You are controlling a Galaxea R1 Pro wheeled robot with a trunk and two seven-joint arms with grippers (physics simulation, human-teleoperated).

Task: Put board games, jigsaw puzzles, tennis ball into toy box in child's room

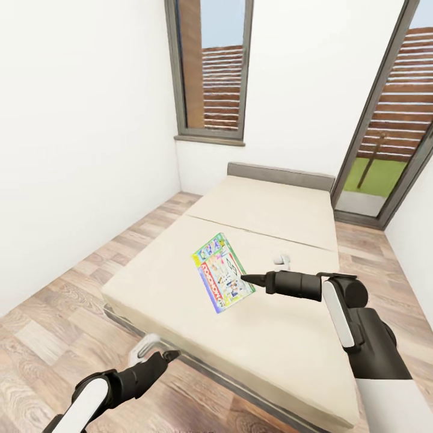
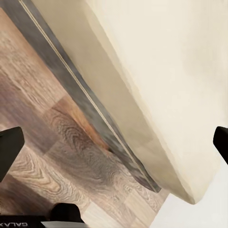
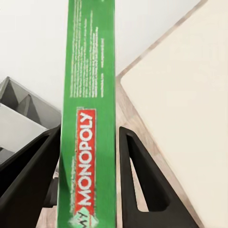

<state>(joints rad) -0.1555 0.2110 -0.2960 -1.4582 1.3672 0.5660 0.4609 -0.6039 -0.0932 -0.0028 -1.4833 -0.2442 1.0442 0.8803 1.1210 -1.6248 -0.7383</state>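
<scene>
Board game [image 1: 222, 272] marked MONOPOLY, pinched along its green edge by the right gripper [image 1: 245, 278], hangs tilted above the bed [image 1: 252, 337]. Left gripper [image 1: 173, 356] hovers wide apart over bare floor [image 1: 54, 319] beside the bed's near edge.

**Cam setup: one head view, two wrist views**

Head cam: high, looks fwd and down over the bed [image 1: 252, 313] toward the window wall. Left wrist cam: close, low, faces bed edge and floor [image 2: 52, 137]. Right wrist cam: very close, along its tool [image 3: 88, 156]. All three share the bed.
</scene>
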